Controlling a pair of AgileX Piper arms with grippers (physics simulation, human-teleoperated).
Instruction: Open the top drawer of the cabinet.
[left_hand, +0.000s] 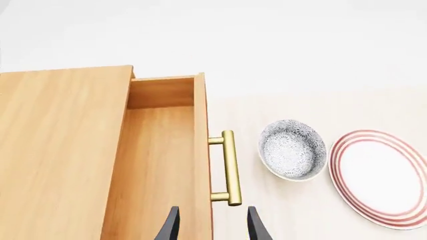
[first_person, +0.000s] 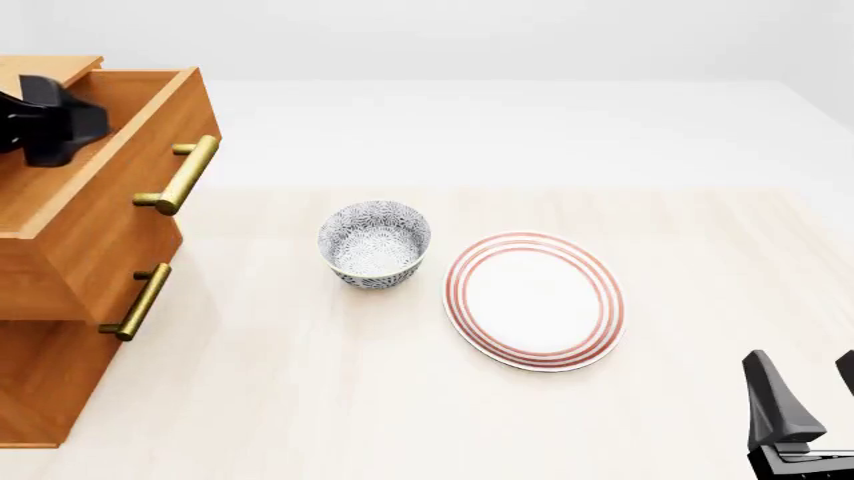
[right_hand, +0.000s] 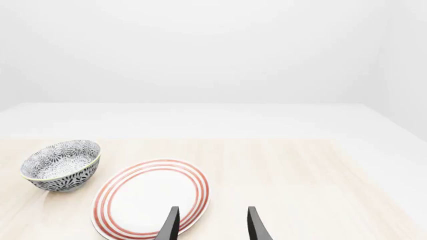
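My left gripper (left_hand: 211, 227) hangs above the cabinet (first_person: 47, 300) at the table's nine o'clock edge, jaws spread and empty, straddling the front board of the top drawer (first_person: 114, 160) from above without touching it that I can see. The drawer stands pulled out well past the cabinet top; my wrist view looks straight down into its bare wooden box. So I judge the opening largely done, though whether it is out to its stop I cannot tell.

The handle (left_hand: 229, 167) is a gold bar on two short posts, stiff and smooth; metal like that will likely be slippery, so I would close across its middle, between the posts, not near an end. The drawer itself looks a rigid, empty box that should slide straight and lightly toward three o'clock.

A patterned bowl (first_person: 375, 243) and a red-ringed plate (first_person: 535, 299) sit well apart from the drawer front, toward three o'clock.

My right gripper (right_hand: 211, 227) waits near the table's five o'clock corner, jaws spread, holding nothing.
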